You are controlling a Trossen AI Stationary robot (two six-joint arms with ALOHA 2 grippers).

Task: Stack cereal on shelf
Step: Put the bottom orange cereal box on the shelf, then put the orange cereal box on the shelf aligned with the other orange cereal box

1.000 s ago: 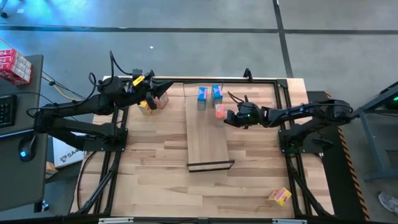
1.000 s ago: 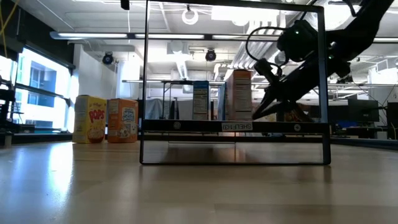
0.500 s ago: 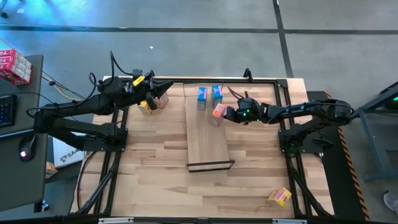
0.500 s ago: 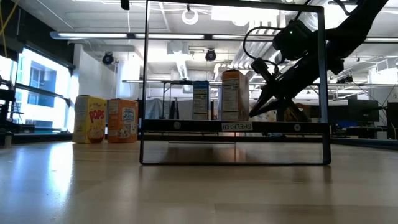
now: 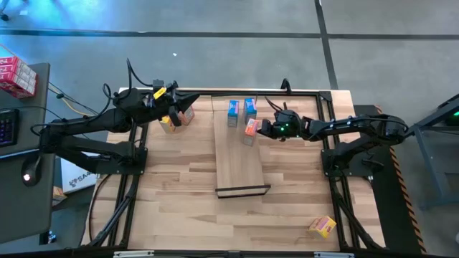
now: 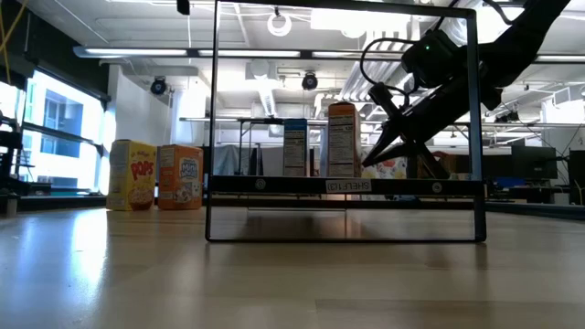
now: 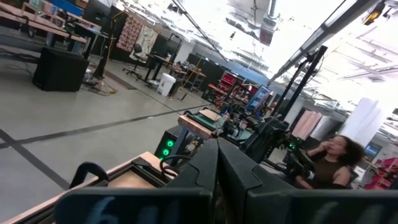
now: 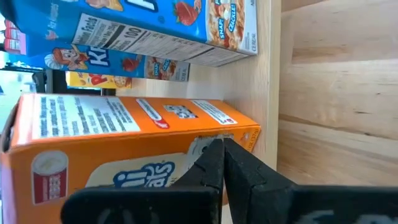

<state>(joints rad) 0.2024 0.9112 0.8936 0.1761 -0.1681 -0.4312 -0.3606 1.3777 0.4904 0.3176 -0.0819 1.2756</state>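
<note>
The right gripper [image 5: 259, 129], fingers pressed together, nudges the orange cereal box [image 5: 249, 127] just ahead onto the shelf [image 5: 239, 161], squaring it beside the blue boxes [image 5: 241, 109].

Shelf [image 5: 239, 161] lies lengthwise mid-bench [image 5: 179, 193]. Two cereal boxes [image 5: 240, 112] stand side by side at shelf's far end; third box [image 5: 249, 128] just nearer, at right edge, right tool [image 5: 262, 129] beside it. Two boxes [image 5: 174, 121] on bench, far left, by left tool [image 5: 188, 104]. One box [image 5: 323, 226] near-right corner.
</note>
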